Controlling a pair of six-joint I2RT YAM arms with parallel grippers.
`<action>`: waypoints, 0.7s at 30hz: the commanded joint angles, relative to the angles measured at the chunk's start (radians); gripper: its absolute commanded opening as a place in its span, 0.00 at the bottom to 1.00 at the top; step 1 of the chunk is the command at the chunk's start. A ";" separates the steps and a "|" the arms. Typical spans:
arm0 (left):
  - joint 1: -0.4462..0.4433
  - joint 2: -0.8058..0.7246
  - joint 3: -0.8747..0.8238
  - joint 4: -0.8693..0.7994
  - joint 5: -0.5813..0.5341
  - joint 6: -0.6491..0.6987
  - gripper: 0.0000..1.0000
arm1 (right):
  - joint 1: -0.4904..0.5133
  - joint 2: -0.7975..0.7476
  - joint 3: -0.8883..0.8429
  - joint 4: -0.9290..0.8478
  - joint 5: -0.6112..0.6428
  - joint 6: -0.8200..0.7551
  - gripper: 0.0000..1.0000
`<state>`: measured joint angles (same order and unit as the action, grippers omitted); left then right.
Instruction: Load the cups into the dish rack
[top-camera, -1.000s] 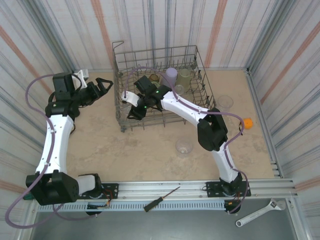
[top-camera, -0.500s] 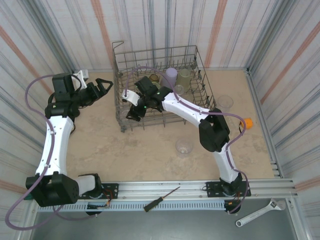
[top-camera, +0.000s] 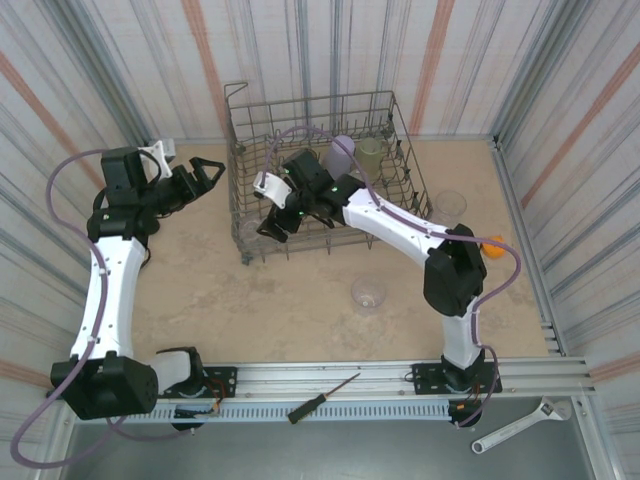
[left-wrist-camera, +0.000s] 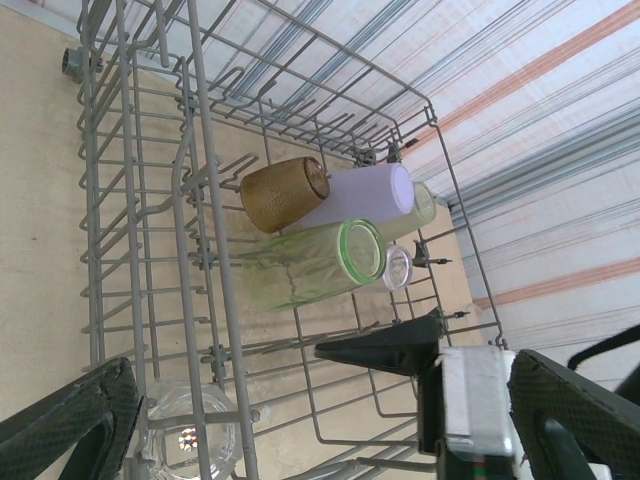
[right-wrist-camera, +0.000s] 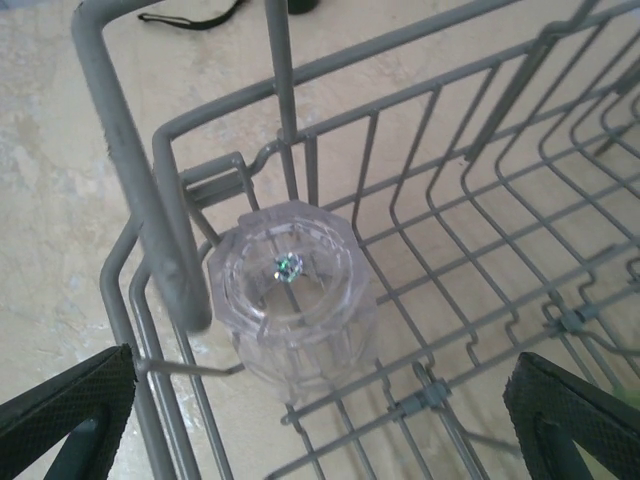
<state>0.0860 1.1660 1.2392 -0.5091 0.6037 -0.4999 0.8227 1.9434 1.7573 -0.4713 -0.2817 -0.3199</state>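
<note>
**Loading state, with places given relative to the dish rack (top-camera: 405, 170).** Toward the rack's far side, an amber cup (left-wrist-camera: 285, 193), a lilac cup (left-wrist-camera: 355, 195) and a green cup (left-wrist-camera: 320, 262) are clustered among the tines; their exact tilt cannot be told. A corner cup (right-wrist-camera: 295, 300), clear and apparently base-up, is stood in the rack's near-left corner, just beside the corner post. The right pincer (right-wrist-camera: 320, 390) is held over this cup with jaws spread wide, and nothing is grasped or touched by them. The left pincer (top-camera: 210, 172) is held just left of the rack, likewise spread and empty. On the desk (top-camera: 250, 300), a near clear cup (top-camera: 368, 293) is seen in front of the rack and a right clear cup (top-camera: 450, 203) beside its right wall. The task is judged well over half done, with these two cups left to be loaded.
</note>
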 joint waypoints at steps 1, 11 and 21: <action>0.008 -0.072 0.011 -0.030 -0.042 0.017 0.99 | -0.015 -0.089 -0.052 0.014 0.059 0.051 0.99; -0.107 -0.165 0.013 -0.081 -0.206 0.010 0.99 | -0.066 -0.263 -0.237 0.092 0.041 0.214 0.99; -0.411 -0.143 0.062 -0.133 -0.425 0.049 0.99 | -0.116 -0.435 -0.349 0.095 0.072 0.374 0.99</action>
<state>-0.2775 1.0351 1.2644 -0.6228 0.2752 -0.4759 0.7330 1.5822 1.4433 -0.3859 -0.2268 -0.0364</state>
